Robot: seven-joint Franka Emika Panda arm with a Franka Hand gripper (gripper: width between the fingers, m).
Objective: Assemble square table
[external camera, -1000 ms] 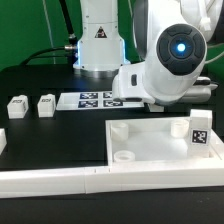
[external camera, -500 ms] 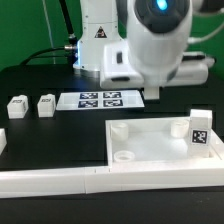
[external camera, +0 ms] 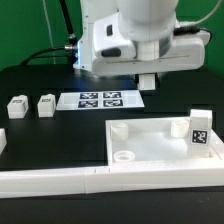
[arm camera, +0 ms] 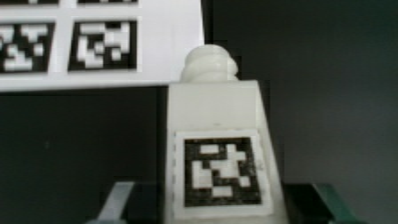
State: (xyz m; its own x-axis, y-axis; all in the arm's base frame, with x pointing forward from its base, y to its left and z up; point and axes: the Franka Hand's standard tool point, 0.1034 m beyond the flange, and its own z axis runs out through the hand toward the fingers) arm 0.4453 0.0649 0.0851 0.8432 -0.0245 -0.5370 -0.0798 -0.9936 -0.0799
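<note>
The white square top (external camera: pixel 160 148) lies flat at the exterior view's right, with round corner sockets. One tagged leg post (external camera: pixel 200 128) stands upright at its near right corner. Two more leg posts (external camera: pixel 17 107) (external camera: pixel 46 104) lie on the black table at the left. My gripper (external camera: pixel 147 76) is raised above the table behind the top and is shut on a fourth leg post (external camera: pixel 147 84). In the wrist view that post (arm camera: pixel 219 130) sits between the two fingers of my gripper (arm camera: pixel 221 205), tag facing the camera, its rounded tip pointing away.
The marker board (external camera: pixel 100 100) lies on the table just below the held post; it also shows in the wrist view (arm camera: pixel 71 40). A long white L-shaped rail (external camera: pixel 60 180) runs along the front, with a short end (external camera: pixel 2 141) at the left.
The arm has risen and shifted toward the exterior view's left, carrying the held leg post higher above the table. The other parts have not moved.
</note>
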